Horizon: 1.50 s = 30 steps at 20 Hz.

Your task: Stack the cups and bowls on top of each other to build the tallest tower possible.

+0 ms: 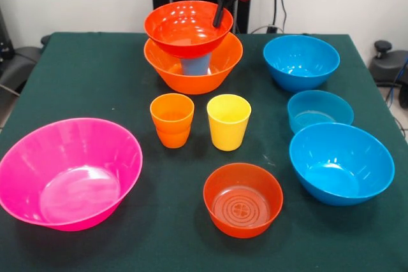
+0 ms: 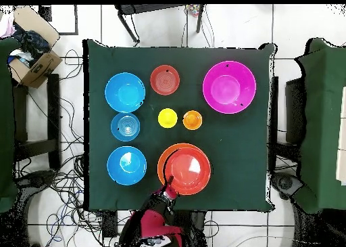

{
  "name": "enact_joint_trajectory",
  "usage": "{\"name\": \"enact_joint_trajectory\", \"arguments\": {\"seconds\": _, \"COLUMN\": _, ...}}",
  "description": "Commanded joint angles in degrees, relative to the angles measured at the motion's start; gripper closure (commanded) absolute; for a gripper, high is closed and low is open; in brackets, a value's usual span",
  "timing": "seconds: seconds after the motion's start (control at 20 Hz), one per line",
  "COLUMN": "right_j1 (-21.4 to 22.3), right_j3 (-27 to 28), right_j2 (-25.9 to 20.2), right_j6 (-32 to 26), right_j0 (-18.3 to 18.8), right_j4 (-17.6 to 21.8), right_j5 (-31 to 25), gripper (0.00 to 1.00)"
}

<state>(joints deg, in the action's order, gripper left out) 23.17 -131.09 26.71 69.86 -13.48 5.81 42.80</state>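
Note:
The tower stands at the table's far side: the big orange bowl (image 1: pixel 213 71) holds the blue cup (image 1: pixel 196 65) upright, and a red-orange bowl (image 1: pixel 185 30) rests on that cup. My gripper (image 1: pixel 220 16) comes down from above and is shut on that bowl's right rim. In the overhead view the gripper (image 2: pixel 168 185) is at the bowl's (image 2: pixel 186 168) lower left rim. The orange cup (image 1: pixel 172 119) and yellow cup (image 1: pixel 228 121) stand upright mid-table. The big pink bowl (image 1: pixel 67 173) is near left, and the second red-orange bowl (image 1: pixel 243 199) is near centre.
Two larger blue bowls (image 1: pixel 301 62) (image 1: pixel 341 162) and the small shallow blue bowl (image 1: pixel 319 111) line the right side. Chairs and cables surround the table, and a cardboard box (image 2: pixel 32 55) sits on the floor.

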Motion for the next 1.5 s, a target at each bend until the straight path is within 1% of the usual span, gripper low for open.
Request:
{"name": "enact_joint_trajectory", "arguments": {"seconds": 0.05, "right_j1": 0.0, "right_j3": 7.3, "right_j2": -2.7, "right_j6": 6.8, "right_j0": -0.8, "right_j4": -2.8, "right_j5": -8.7, "gripper": 1.00}}
{"name": "enact_joint_trajectory", "arguments": {"seconds": 0.5, "right_j1": 0.6, "right_j3": 7.2, "right_j2": -2.2, "right_j6": 7.8, "right_j0": -1.0, "right_j4": -1.6, "right_j5": -9.6, "gripper": 1.00}}
{"name": "enact_joint_trajectory", "arguments": {"seconds": 0.7, "right_j1": -0.1, "right_j3": 7.3, "right_j2": -2.0, "right_j6": 7.9, "right_j0": -1.1, "right_j4": -1.5, "right_j5": -8.9, "gripper": 1.00}}
{"name": "enact_joint_trajectory", "arguments": {"seconds": 1.25, "right_j1": 3.1, "right_j3": 6.8, "right_j2": -1.9, "right_j6": 7.2, "right_j0": -1.7, "right_j4": -1.1, "right_j5": -12.4, "gripper": 1.00}}
{"name": "enact_joint_trajectory", "arguments": {"seconds": 1.5, "right_j1": 3.5, "right_j3": 6.8, "right_j2": -2.1, "right_j6": 7.5, "right_j0": -1.6, "right_j4": -0.5, "right_j5": -13.2, "gripper": 1.00}}
